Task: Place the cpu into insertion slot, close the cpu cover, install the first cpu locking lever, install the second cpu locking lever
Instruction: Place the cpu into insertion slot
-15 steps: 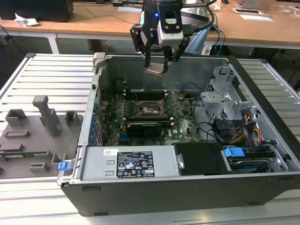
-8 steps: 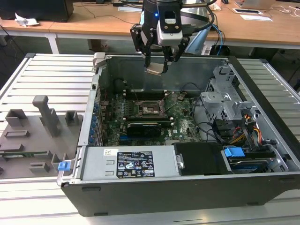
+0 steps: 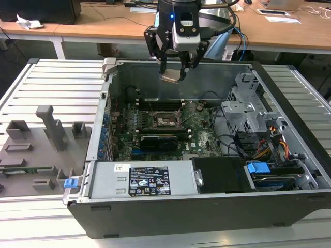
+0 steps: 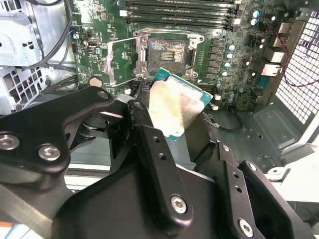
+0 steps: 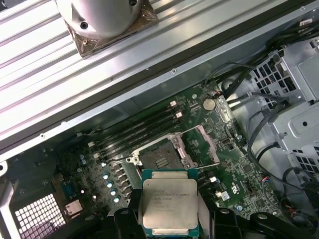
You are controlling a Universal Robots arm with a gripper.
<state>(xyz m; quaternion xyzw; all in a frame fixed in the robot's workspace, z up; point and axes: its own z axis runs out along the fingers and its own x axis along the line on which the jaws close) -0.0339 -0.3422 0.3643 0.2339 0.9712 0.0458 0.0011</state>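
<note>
- Fingers [image 5: 124,219] of the gripper [image 3: 172,72] are clamped on two opposite edges of the cpu [image 3: 171,77]; in both wrist views the chip sits between the black fingers with its metal top showing
- Position of the cpu: in the air over the far part of the open computer case [image 3: 155,212], well above the motherboard [image 3: 204,139], touching nothing but the fingers; in the exterior view it looks slightly tilted
- Below the chip, and nearer in the scene than the gripper, lies the insertion slot [image 3: 166,120]; across the exterior view's left and right the two stand roughly in line
- Socket is empty, its dark centre bare
- Beside it the cpu cover [image 5: 209,144] is swung open, so the opening is uncovered; I cannot tell the two locking levers from the frame's edges
- Long black memory slots [image 5: 139,124] run just beside the socket
- Being square, the chip has no long axis; its turn about the vertical is what counts, and in the first wrist view its edges seem to run at an angle to the socket's edges, which is a judgement, since the camera looks down at a slant
- Judged from this, the first step is under way and nothing is seated yet
</note>
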